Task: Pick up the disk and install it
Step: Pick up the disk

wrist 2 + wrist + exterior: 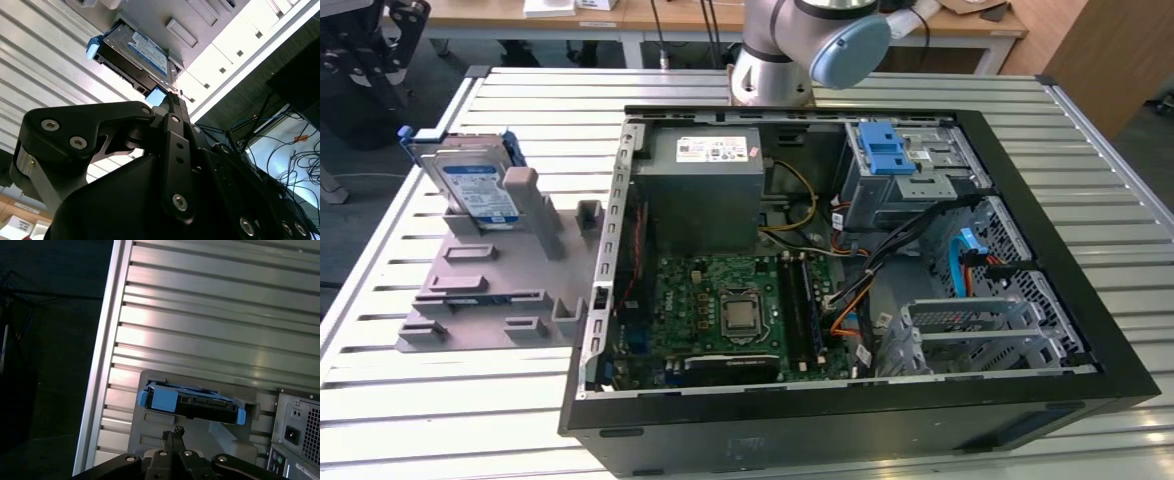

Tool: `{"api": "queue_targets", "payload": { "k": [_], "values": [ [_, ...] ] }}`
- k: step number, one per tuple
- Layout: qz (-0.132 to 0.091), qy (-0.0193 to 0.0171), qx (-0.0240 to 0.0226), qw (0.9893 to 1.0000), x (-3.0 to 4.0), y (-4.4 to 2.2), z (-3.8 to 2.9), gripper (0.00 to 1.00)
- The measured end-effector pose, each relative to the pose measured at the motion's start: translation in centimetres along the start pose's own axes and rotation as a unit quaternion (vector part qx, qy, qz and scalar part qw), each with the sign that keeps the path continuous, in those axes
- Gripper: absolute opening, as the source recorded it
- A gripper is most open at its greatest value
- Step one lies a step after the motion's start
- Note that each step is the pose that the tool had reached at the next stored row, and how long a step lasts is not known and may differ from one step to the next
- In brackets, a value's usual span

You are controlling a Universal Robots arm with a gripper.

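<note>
The gripper (173, 432), fingertips pressed together, is hovering near the hard drive (192, 402): rigid, dense, shock-sensitive, probably best pinched across its blue-framed sides.

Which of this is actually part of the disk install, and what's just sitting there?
In the job:
disk, standing in the grey fixture
gripper, facing the disk, not touching it
open computer case
drive cage, probably the bay

Just there:
power supply
motherboard
cables
slatted table
</note>
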State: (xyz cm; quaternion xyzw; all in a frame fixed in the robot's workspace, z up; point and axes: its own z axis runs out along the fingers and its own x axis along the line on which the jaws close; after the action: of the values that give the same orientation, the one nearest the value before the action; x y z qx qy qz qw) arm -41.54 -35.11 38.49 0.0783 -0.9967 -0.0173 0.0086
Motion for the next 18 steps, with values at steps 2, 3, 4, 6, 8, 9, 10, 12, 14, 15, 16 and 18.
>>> {"api": "queue_targets", "payload": {
  "k": [2, 3, 4, 6, 8, 9, 10, 12, 14, 15, 16, 18],
  "values": [
    [-0.006, 0.0002, 0.0001, 1.0, 0.01, 0.0, 0.0, 0.11],
    [-0.008, 0.0003, 0.0001, 1.0, 0.01, 0.0, 0.0, 0.11],
    [-0.011, 0.0004, 0.0002, 0.9999, 0.01, 0.0, 0.0, 0.11],
    [-0.016, 0.0005, 0.0003, 0.9999, 0.01, 0.0, 0.0, 0.11],
    [-0.02, 0.0007, 0.0003, 0.9998, 0.02, 0.0, 0.0, 0.11],
    [-0.022, 0.0007, 0.0003, 0.9998, 0.02, 0.0, 0.0, 0.11],
    [-0.024, 0.0008, 0.0004, 0.9997, 0.02, 0.0, 0.0, 0.11],
    [-0.029, 0.001, 0.0004, 0.9996, 0.02, 0.0, 0.0, 0.11],
    [-0.033, 0.0012, 0.0005, 0.9994, 0.02, 0.0, 0.0, 0.11],
    [-0.035, 0.0012, 0.0005, 0.9994, 0.03, 0.0, 0.0, 0.11],
    [-0.038, 0.0013, 0.0006, 0.9993, 0.03, 0.01, 0.0, 0.11],
    [-0.042, 0.0015, 0.0006, 0.9991, 0.03, 0.01, 0.0, 0.11]
  ]
}}
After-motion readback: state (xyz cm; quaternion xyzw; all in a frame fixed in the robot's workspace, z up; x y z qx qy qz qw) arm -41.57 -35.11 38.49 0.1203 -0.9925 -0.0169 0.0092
